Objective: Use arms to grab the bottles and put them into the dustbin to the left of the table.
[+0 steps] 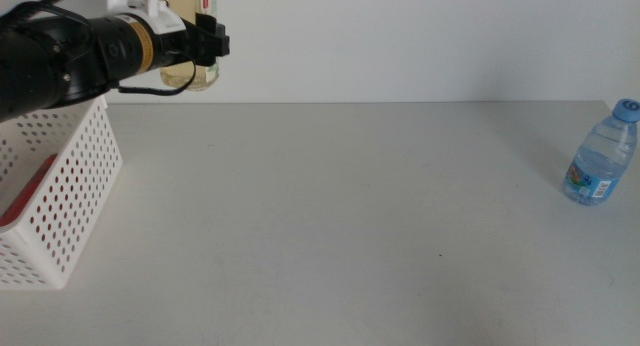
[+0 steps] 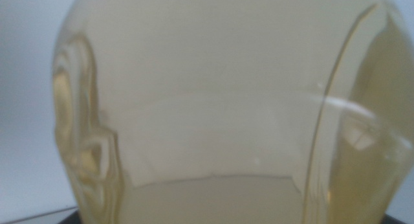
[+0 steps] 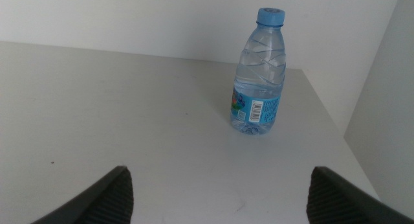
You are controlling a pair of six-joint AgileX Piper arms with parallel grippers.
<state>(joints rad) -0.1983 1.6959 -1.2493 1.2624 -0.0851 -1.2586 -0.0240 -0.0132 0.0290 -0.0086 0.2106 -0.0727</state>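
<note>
My left gripper (image 1: 205, 41) is shut on the square bottle of yellow liquid (image 1: 185, 6) and holds it high at the far left, just past the right rim of the white perforated dustbin (image 1: 75, 171). Something red shows through the dustbin's wall. The yellow bottle (image 2: 213, 107) fills the left wrist view. The small blue-capped water bottle (image 1: 601, 154) stands upright near the table's right edge. In the right wrist view the water bottle (image 3: 259, 75) stands some way ahead of my right gripper (image 3: 220, 172), whose jaws are wide open and empty. The right arm is out of the middle view.
The light-grey table (image 1: 330, 216) runs bare between the dustbin and the water bottle. A white wall stands behind it. The table's right edge (image 3: 330, 114) lies close beside the water bottle.
</note>
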